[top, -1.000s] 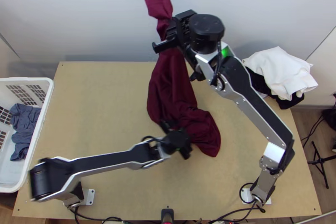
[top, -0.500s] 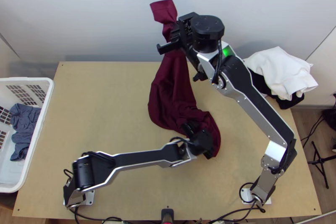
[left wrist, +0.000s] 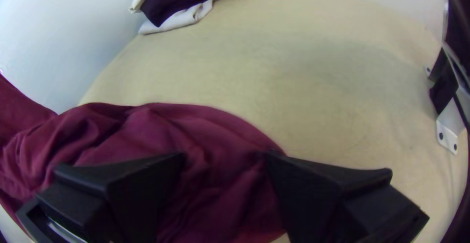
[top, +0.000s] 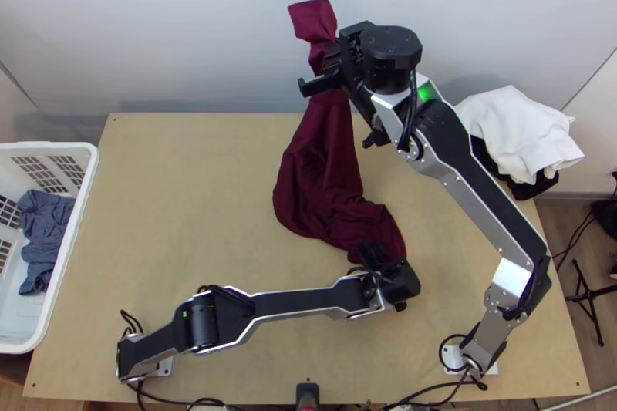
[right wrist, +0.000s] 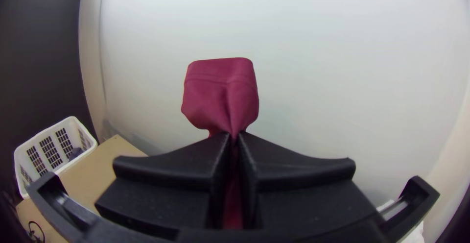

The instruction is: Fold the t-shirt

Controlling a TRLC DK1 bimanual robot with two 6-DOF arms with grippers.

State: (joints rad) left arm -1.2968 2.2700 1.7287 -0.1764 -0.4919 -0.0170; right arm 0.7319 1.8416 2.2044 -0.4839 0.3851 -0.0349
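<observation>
In the top view a dark red t-shirt hangs from my right gripper near the table's far edge, its lower part bunched on the table. The right wrist view has my right gripper shut on the cloth, a short hemmed end of the shirt sticking out past the fingertips. My left gripper is over the shirt's near end at the right of the table's middle. In the left wrist view, my left gripper stands open, wrinkled shirt cloth visible between and beyond its fingers.
A white basket holding a grey-blue cloth stands at the table's left. White cloth lies over black cloth at the far right corner. The wall rises behind the table.
My left gripper has moved right across the near part of the shirt and somewhat towards the near edge. The right gripper has shifted slightly right, carrying the held cloth with it.
</observation>
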